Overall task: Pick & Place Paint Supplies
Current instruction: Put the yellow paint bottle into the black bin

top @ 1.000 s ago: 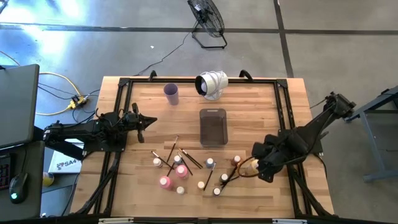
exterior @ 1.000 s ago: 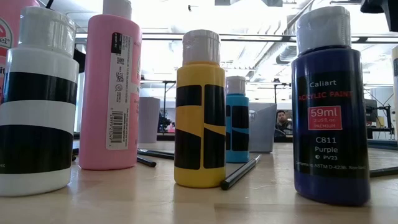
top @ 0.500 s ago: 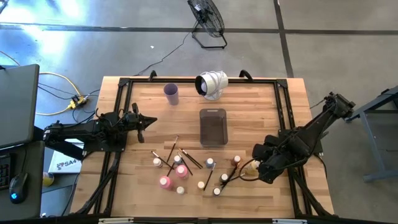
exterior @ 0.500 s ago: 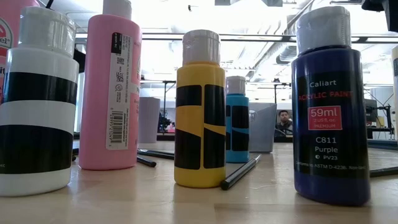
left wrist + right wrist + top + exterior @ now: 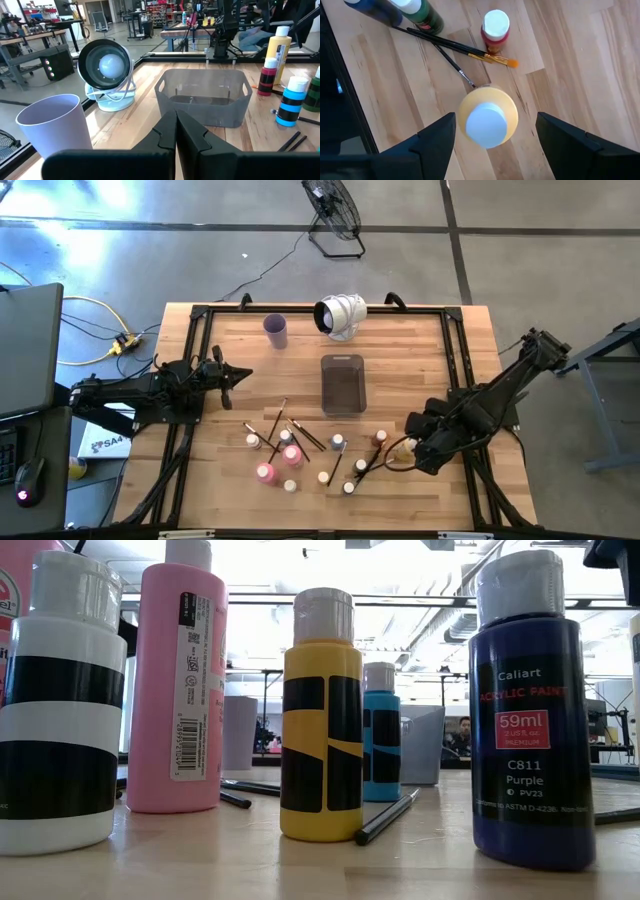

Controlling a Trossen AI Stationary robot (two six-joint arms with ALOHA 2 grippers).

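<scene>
the right gripper [image 5: 492, 131] hangs with its jaws wide open on both sides of a yellow paint bottle [image 5: 487, 117] standing near the table's right front, the left gripper [image 5: 176, 131] is closed, the grey tray [image 5: 204, 95] looks empty, and a purple bottle [image 5: 530, 720] reads "caliart 59ml".

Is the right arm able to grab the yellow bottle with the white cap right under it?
Probably yes. The right gripper hangs open right above the yellow bottle, one finger on each side of it, and nothing sits between. The brushes lie just beyond it.
</scene>
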